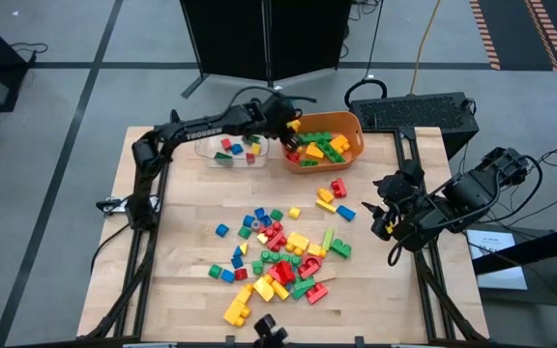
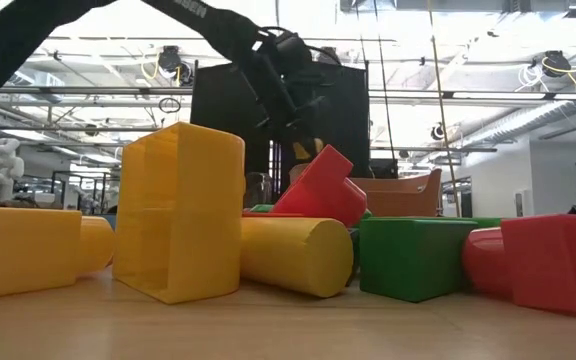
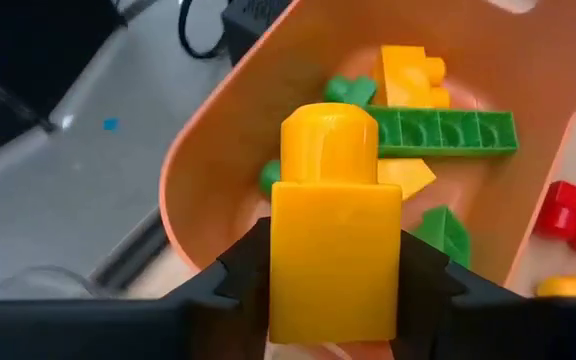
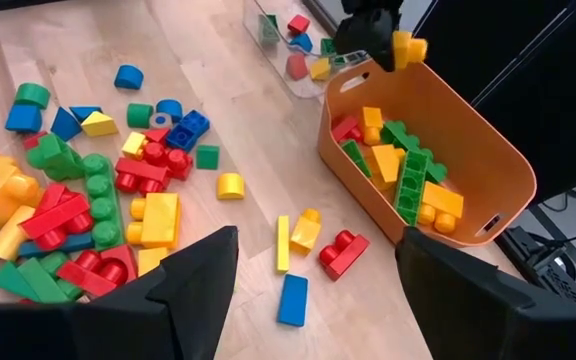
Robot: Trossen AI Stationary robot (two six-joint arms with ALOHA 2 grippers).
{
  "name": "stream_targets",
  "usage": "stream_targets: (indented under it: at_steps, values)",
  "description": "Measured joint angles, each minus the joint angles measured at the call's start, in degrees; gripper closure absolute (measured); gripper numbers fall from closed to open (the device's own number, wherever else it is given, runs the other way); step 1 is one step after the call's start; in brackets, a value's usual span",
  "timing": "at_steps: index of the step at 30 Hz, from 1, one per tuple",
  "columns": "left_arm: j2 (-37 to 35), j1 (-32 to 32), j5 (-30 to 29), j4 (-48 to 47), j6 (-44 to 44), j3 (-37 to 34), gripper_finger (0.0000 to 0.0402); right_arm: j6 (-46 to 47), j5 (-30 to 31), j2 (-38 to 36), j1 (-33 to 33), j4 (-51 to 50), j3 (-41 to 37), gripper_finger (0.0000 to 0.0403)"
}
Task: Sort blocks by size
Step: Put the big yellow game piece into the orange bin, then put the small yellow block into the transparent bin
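Left wrist view: a yellow single-stud block [image 3: 335, 235], judged light, rigid and slick, is pinched by its flat sides in the left gripper [image 3: 334, 290] over the orange tub [image 3: 203, 150], while the right gripper [image 1: 387, 215] is held open.

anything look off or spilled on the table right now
Nothing stands out. The loose blocks lie scattered on the table unsorted, which fits the job. The orange tub and clear tray stand upright, and the left gripper holds a yellow block over the tub.
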Motion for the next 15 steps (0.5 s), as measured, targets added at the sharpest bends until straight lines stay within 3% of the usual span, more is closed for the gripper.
stream_targets:
  at_steps: [8, 15]
  values:
    - [0.9, -2.0, 3.5, 1.4, 9.3, 0.1, 0.0148, -0.4, 1.1, 0.0, 0.0, 0.0, 0.0, 0.0138]
    - [0.6, -5.0, 4.4, -5.7, 10.9, 2.8, 0.012, -0.4, 1.0, 0.0, 0.0, 0.0, 0.0, 0.0138]
